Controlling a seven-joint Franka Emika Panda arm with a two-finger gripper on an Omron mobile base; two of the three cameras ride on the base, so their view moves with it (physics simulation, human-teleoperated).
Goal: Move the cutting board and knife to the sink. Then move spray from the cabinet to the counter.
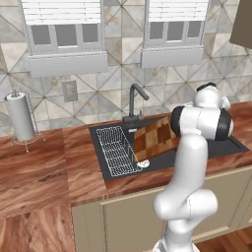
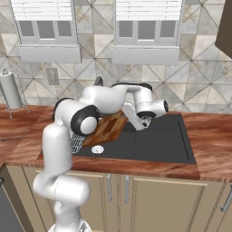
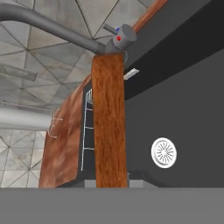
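My gripper (image 2: pixel 129 119) is shut on the edge of the cutting board (image 2: pixel 108 128), a chequered board of light and dark brown blocks. The board (image 1: pixel 154 137) hangs tilted over the dark sink (image 1: pixel 165 160), with its lower end near the wire rack. In the hand view the board's edge (image 3: pixel 109 127) runs straight up from between my fingertips (image 3: pixel 112 181) towards the faucet. My own arm hides the hand in the left base view. The reddish-brown counter (image 1: pixel 34 167) surrounds the sink (image 2: pixel 156 140). The knife and the spray are out of view.
A dark faucet (image 1: pixel 136 101) rises behind the sink. A wire rack (image 1: pixel 117 150) fills the basin's left part, beside a round drain (image 3: pixel 164 152). A paper towel roll (image 1: pixel 20 118) stands on the counter at the left. A dark wall unit's corner (image 1: pixel 243 24) hangs upper right.
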